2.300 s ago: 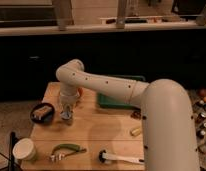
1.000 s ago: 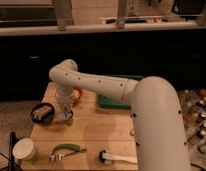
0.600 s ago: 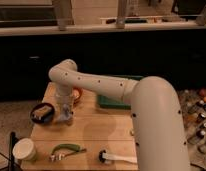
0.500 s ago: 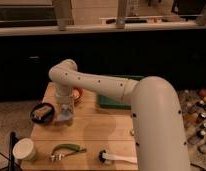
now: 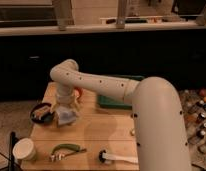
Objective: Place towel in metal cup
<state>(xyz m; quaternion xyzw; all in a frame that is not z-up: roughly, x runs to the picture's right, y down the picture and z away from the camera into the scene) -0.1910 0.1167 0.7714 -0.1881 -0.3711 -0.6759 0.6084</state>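
My gripper (image 5: 66, 106) low over left of table (image 5: 101, 132), right of dark bowl (image 5: 42, 113). Towel (image 5: 67, 116) bunched pale at and below it; grip state: open. Metal cup not distinguishable, presumably under towel. Risk: cloth drapes over rim, snags, tips cup, or slides off beside it if released off-centre.

A single view is given, taken from behind the robot's arm (image 5: 156, 115) and angled downward onto the table (image 5: 103, 132). The arm fills the right foreground at close range. The pincer (image 5: 66, 111) is seen farther off, over the table's left part, before a dark counter (image 5: 121, 55).
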